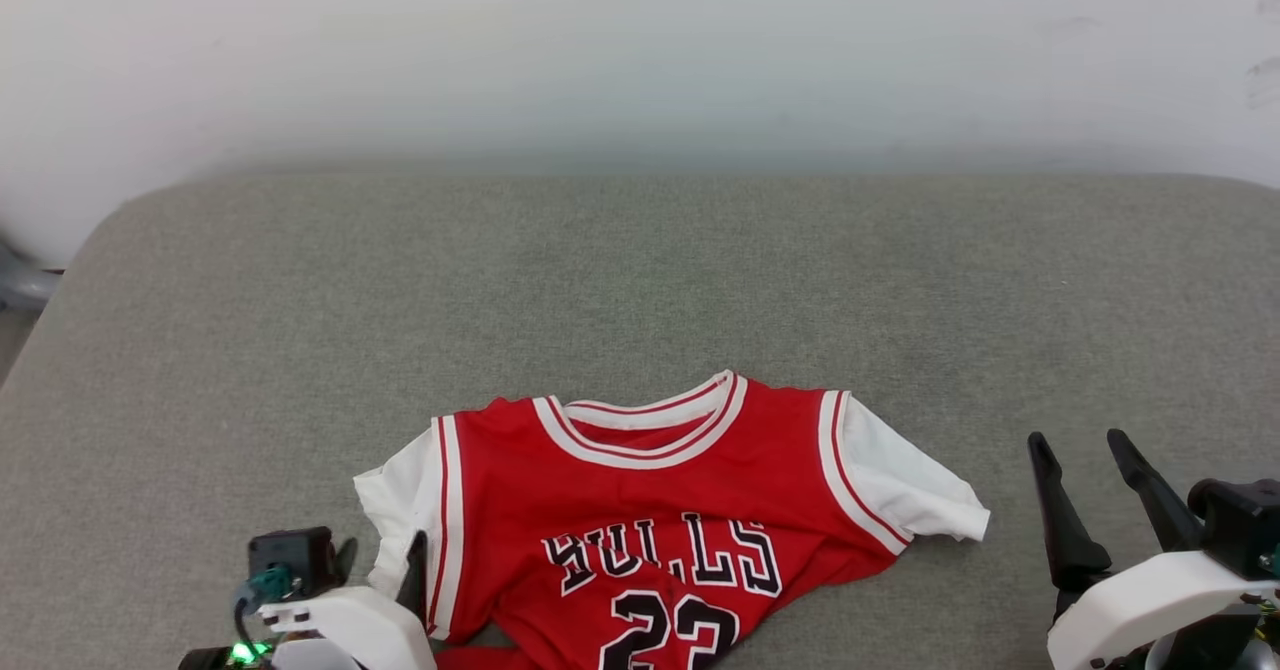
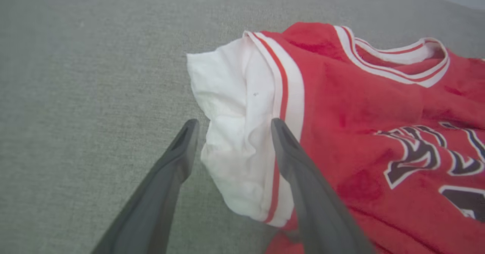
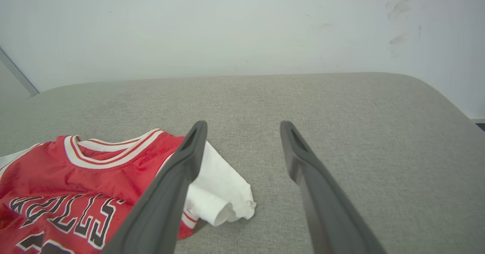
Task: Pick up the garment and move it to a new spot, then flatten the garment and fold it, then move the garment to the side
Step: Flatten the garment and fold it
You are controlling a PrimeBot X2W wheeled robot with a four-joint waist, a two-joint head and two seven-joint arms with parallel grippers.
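Observation:
The garment (image 1: 650, 490), a red jersey with white short sleeves and black lettering, lies face up near the front edge of the grey padded surface (image 1: 640, 270), collar pointing away from me and its lower part wrinkled. My left gripper (image 1: 382, 555) is open at the garment's left sleeve. In the left wrist view its fingers (image 2: 233, 127) straddle the crumpled white sleeve (image 2: 231, 106) without pinching it. My right gripper (image 1: 1078, 445) stands open to the right of the other sleeve (image 1: 910, 490), apart from it. In the right wrist view the right gripper (image 3: 243, 127) holds nothing and the garment (image 3: 94, 174) lies at lower left.
A white wall (image 1: 640, 50) runs behind the surface. The surface has rounded far corners, and its left edge drops off near a grey object (image 1: 15, 285). Bare grey fabric stretches beyond and to the right of the garment.

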